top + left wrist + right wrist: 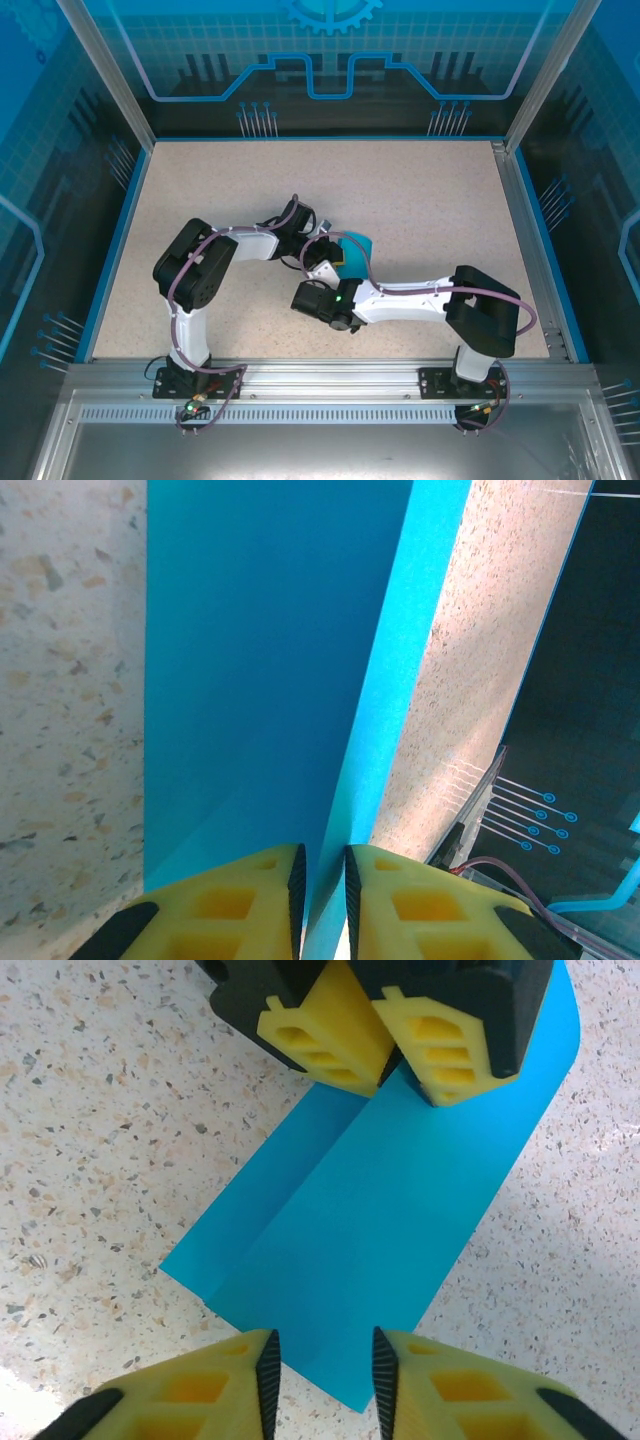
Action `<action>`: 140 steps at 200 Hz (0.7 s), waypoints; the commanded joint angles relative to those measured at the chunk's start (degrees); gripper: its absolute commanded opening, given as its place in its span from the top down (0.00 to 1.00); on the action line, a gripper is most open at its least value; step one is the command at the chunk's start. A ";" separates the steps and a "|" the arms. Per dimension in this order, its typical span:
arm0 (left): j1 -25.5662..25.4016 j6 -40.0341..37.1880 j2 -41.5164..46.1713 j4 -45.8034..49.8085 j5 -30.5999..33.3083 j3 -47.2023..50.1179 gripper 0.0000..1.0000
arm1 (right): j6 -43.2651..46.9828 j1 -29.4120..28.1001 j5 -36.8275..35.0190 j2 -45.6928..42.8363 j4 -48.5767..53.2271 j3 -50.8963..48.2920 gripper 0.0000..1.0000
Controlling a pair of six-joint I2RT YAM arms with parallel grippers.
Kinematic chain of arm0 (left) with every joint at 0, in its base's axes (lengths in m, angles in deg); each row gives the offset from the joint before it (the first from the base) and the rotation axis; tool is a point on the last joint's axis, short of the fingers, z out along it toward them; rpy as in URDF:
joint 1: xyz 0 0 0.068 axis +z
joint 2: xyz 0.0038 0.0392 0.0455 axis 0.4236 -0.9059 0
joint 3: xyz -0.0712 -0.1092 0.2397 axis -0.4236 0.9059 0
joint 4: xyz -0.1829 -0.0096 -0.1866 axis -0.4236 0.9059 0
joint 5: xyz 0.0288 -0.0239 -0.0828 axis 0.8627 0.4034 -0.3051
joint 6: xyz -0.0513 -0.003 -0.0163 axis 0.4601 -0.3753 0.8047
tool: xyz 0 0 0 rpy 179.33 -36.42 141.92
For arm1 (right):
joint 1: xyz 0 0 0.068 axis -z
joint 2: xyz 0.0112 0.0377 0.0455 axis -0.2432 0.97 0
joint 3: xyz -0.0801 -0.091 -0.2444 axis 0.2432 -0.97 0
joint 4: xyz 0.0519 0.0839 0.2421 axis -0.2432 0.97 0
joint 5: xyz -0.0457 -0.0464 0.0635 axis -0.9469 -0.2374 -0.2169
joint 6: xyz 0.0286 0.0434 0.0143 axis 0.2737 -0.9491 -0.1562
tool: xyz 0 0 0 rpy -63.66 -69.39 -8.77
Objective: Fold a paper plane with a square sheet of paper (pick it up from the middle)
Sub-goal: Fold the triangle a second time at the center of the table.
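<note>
The left gripper (325,875) was pinched shut on the paper's (250,680) fold; the right gripper (325,1370) straddled the paper's opposite corner, jaws partly apart.

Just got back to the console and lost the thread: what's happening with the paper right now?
The left gripper is shut on one end of the paper, pinching it where a crease runs. The paper is a partly folded blue sheet lying on the table. The right gripper sits at the opposite end, jaws apart on either side of the paper's edge, not gripping it.
</note>
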 commanded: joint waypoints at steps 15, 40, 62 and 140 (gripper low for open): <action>-0.32 0.02 2.41 1.37 -1.22 -0.30 0.77 | -1.12 -0.04 -1.39 -2.74 1.14 -1.12 0.77; -0.37 -0.16 2.43 1.50 -1.14 -0.44 0.77 | -0.06 0.66 0.61 -4.12 -0.09 -2.29 0.80; -0.36 -0.16 2.29 1.48 -1.32 -0.75 0.78 | 1.89 0.79 4.84 -6.13 -4.13 -3.64 0.65; -0.47 0.02 2.41 1.39 -2.00 -0.97 0.78 | -1.44 0.75 0.96 2.41 0.47 2.38 0.30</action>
